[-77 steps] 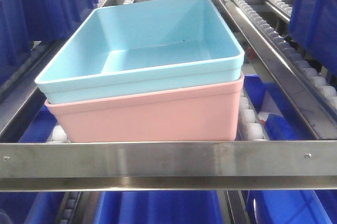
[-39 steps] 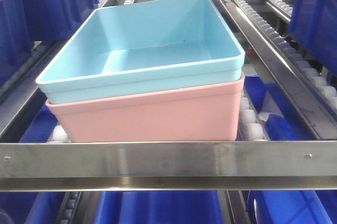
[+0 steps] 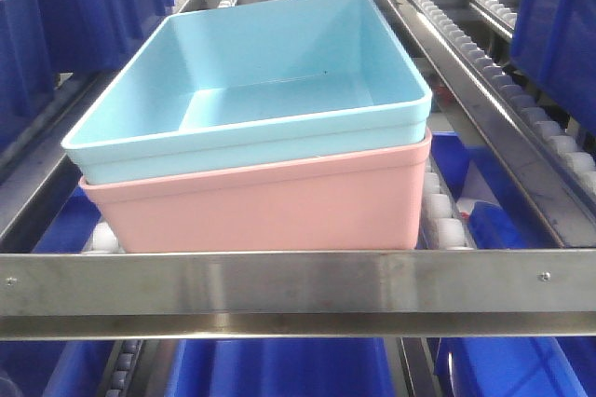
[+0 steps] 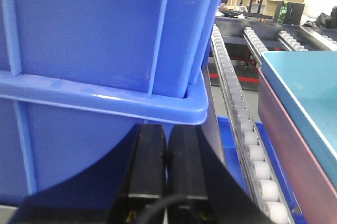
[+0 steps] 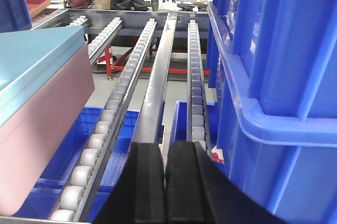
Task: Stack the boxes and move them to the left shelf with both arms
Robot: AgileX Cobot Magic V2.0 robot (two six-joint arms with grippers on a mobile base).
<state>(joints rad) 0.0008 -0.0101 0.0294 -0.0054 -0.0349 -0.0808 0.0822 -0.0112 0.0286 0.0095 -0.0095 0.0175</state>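
In the front-facing view, the light blue box (image 3: 270,89) sits nested on top of the pink box (image 3: 270,201), skewed a little so its near left corner overhangs the pink rim. Both rest on the left shelf (image 3: 298,293), just behind its flat steel front bar, which hides the pink box's base and most of the white rollers (image 3: 445,220) under it; only a few show at each side. Dark blue crates (image 3: 84,6) fill the frame edges and the level below, all cut off. Neither arm appears here. In the left wrist view, the left gripper (image 4: 166,169) shows as two black fingers pressed together with nothing between them, their tips set against a large blue crate (image 4: 105,40) that blocks most of the scene; the stacked boxes enter only as a sliver at the right edge, beside a roller row. In the right wrist view, the right gripper (image 5: 164,179) is likewise closed and empty, hovering over a steel rail (image 5: 158,87) between roller tracks, with the stacked boxes cropped at the left and another blue crate (image 5: 279,77) crowding the right.
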